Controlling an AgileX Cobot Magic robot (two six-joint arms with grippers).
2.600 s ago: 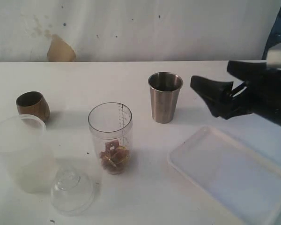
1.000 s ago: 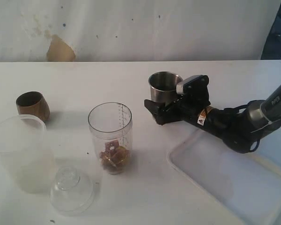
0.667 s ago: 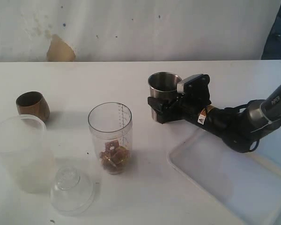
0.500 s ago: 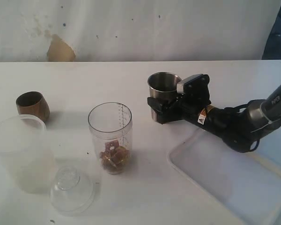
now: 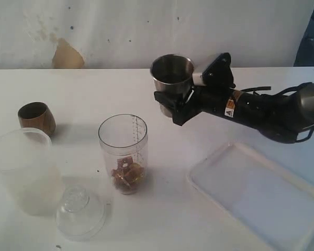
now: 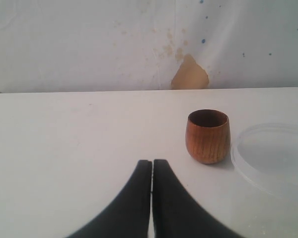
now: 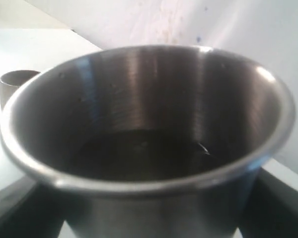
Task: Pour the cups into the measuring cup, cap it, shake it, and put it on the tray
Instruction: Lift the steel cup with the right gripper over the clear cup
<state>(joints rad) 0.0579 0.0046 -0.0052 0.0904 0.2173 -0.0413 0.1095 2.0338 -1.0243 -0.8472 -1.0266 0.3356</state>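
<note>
Steel cup (image 5: pixel 171 73), gripped by right fingers (image 5: pixel 178 115), stands upright, mouth up. Only the right wrist view shows its interior; left fingers (image 6: pixel 139 198) closed.

steel cup (image 5: pixel 171 74): shiny metal | brown cup (image 5: pixel 36 119): wood | tray (image 5: pixel 261 198): wht plastic

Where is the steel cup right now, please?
Exterior view, centre-right: the steel cup is held above the table by the right gripper, beyond the measuring cup.
</note>
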